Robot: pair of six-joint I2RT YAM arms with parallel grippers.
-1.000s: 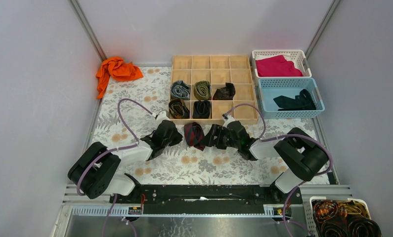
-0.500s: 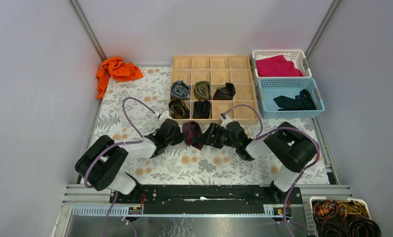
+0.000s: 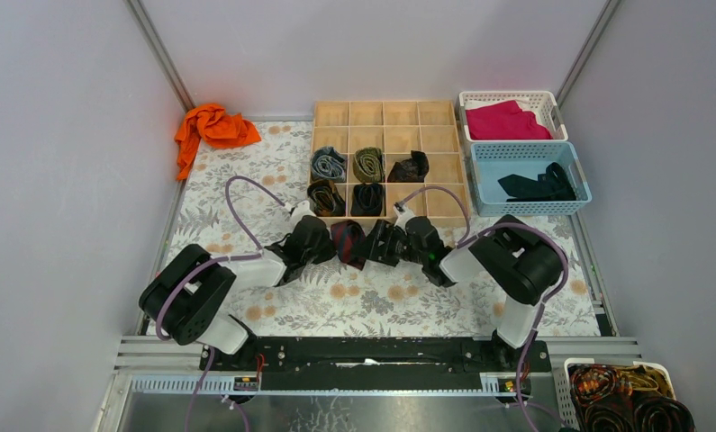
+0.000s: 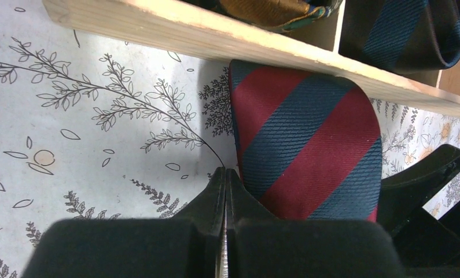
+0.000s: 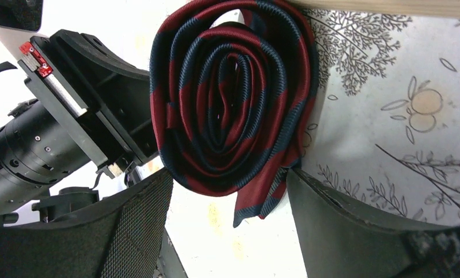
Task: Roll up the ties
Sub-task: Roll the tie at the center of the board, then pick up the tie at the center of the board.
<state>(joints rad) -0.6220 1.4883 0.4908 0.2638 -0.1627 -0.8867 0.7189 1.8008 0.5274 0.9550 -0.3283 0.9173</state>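
Top external: tie coil against organizer, between clenched left fingers and spread right fingers.

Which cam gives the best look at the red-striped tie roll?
Right wrist: the striped tie sits end-on, its whole spiral and loose tail visible inside the open right claw. Left wrist shows only its flat striped face by the wooden organizer. Top external shows just a small dark lump.
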